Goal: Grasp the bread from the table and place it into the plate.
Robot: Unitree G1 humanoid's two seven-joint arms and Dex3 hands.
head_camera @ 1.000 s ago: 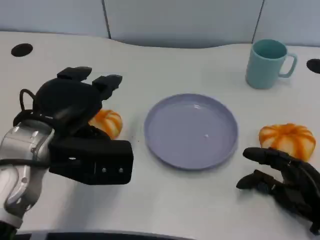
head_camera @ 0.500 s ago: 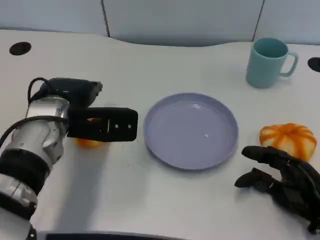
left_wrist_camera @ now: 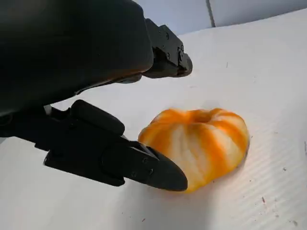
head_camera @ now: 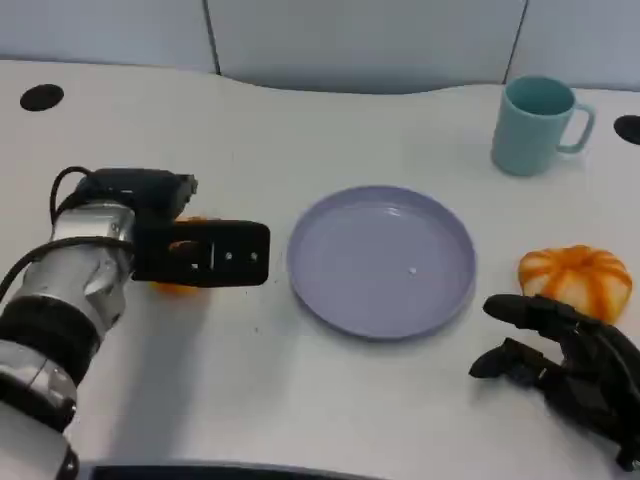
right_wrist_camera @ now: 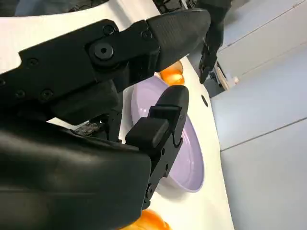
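The left hand [left_wrist_camera: 120, 110] is hovering with fingers spread around the bread [left_wrist_camera: 199, 143], one fingertip just touching it, not gripping; the bread is lying on the table [head_camera: 300, 420], left of the plate [head_camera: 381, 260]. A one-sided squeeze may be pushing the soft loaf away. The right hand [head_camera: 570, 365] is resting open, holding nothing, near a second bread [head_camera: 575, 278]. The table is smooth and white, with a mug [head_camera: 535, 125] behind and grey panels beyond.

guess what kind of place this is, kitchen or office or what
Probably an office or lab desk set up for a test, not a kitchen: a plain white table with round cable holes, grey partition panels behind it, and just a mug and plate.
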